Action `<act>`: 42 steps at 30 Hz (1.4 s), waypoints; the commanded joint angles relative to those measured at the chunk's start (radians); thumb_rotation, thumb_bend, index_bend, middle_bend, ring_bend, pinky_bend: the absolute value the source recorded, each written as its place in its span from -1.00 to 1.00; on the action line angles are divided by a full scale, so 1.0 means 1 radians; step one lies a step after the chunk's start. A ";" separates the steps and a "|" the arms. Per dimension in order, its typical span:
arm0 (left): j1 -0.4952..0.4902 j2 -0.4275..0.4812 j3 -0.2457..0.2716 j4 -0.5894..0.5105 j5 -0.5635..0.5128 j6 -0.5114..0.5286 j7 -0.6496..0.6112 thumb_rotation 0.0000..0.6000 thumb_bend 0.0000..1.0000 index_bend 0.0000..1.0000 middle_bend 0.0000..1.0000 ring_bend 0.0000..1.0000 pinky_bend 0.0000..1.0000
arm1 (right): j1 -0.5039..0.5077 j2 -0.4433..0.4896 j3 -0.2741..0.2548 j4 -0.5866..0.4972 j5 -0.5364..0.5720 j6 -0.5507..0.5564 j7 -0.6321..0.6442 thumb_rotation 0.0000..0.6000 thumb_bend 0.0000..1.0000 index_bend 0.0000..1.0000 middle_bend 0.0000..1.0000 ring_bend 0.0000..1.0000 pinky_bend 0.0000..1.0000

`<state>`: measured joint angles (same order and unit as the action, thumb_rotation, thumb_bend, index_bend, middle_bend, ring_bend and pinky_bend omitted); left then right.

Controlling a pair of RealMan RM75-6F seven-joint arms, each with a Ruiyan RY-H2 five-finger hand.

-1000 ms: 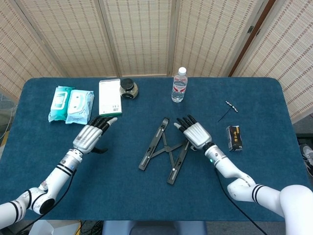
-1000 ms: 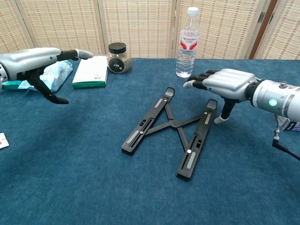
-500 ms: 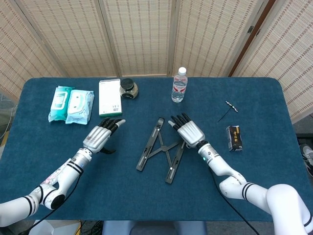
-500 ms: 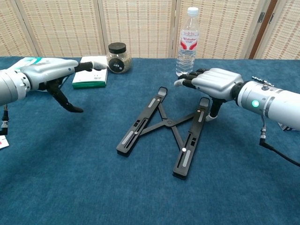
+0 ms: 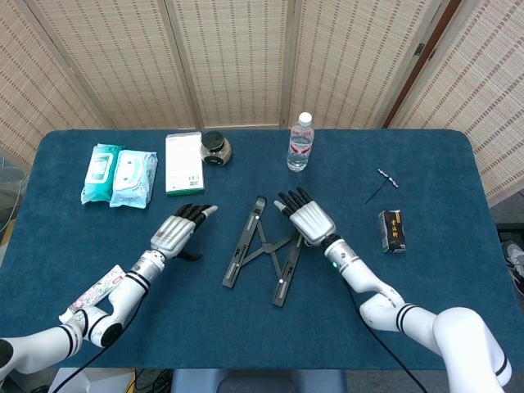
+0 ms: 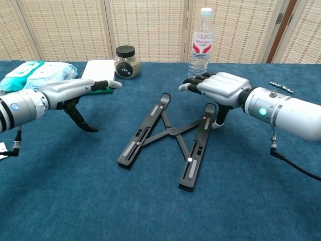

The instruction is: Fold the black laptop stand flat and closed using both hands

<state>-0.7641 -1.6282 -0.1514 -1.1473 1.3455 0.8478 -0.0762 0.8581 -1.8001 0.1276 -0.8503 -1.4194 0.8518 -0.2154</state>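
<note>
Stand (image 5: 262, 251) lies mid-desk, its two rails still spread in an X. Right hand (image 5: 304, 218) hovers palm-down over the right rail's far end, thumb against it; contact unclear. Left hand (image 5: 177, 232) empty, fingers apart, left of stand, not touching.

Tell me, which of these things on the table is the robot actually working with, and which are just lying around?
In use: black laptop stand, left hand, right hand.

Lying about: water bottle, jar, white box, wipes packs, small black box, small tool.
</note>
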 commanded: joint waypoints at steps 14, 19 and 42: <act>-0.005 -0.040 0.009 0.038 -0.029 -0.019 0.000 1.00 -0.71 -1.00 -0.84 -0.83 -1.00 | 0.042 -0.072 0.009 0.068 -0.024 0.021 0.038 1.00 -1.00 -1.00 -1.00 -1.00 -0.98; -0.002 -0.048 0.011 0.041 -0.035 -0.021 -0.010 1.00 -0.71 -1.00 -0.84 -0.83 -1.00 | 0.049 -0.084 0.013 0.084 -0.023 0.022 0.049 1.00 -1.00 -1.00 -1.00 -1.00 -0.98; -0.012 -0.075 0.011 0.024 -0.041 -0.040 -0.036 1.00 -0.71 -1.00 -0.84 -0.83 -1.00 | 0.071 -0.164 0.010 0.167 -0.049 0.068 0.097 1.00 -1.00 -1.00 -1.00 -1.00 -1.00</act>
<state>-0.7755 -1.7030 -0.1399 -1.1231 1.3043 0.8079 -0.1119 0.9283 -1.9615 0.1380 -0.6865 -1.4660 0.9173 -0.1210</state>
